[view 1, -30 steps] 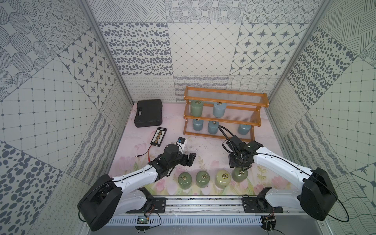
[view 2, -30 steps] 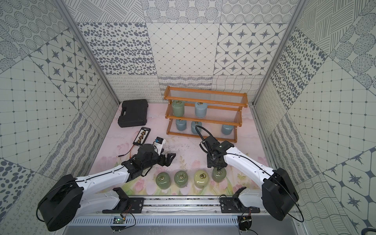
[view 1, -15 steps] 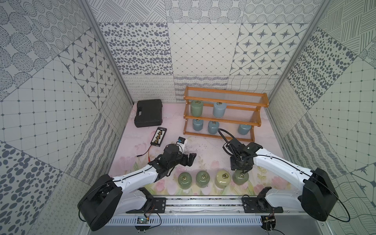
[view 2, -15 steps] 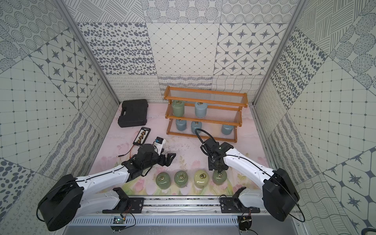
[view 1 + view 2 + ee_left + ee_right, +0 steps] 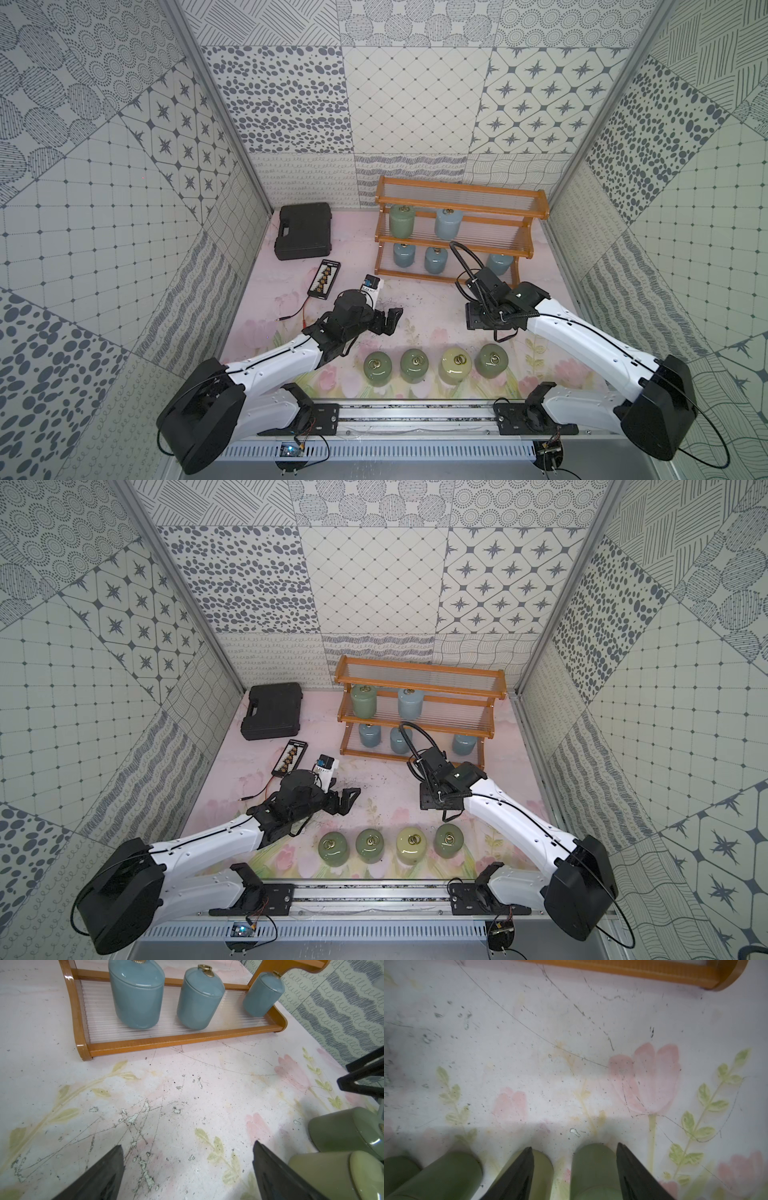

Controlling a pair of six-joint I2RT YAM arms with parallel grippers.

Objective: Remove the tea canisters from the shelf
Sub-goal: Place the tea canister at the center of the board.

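Observation:
The wooden shelf (image 5: 461,193) stands at the back. Its middle tier holds a green canister (image 5: 401,221) and a blue one (image 5: 449,222). Three blue canisters (image 5: 137,995) stand on the bottom tier. On the table in front, a row runs green (image 5: 377,368), green (image 5: 416,365), cream (image 5: 456,365), green (image 5: 492,359). My right gripper (image 5: 478,322) hangs just behind the last green canister (image 5: 593,1167); its jaws are apart and hold nothing. Behind the left end of the row, my left gripper (image 5: 187,1147) is wide open over bare table.
A black case (image 5: 304,237) lies at the back left. A black terminal strip (image 5: 324,278) with a thin cable lies near my left arm. Patterned walls close in on three sides.
My right gripper brought the green canister down to the right end of the row, let it go and drew back towards the shelf. The left arm has not moved.

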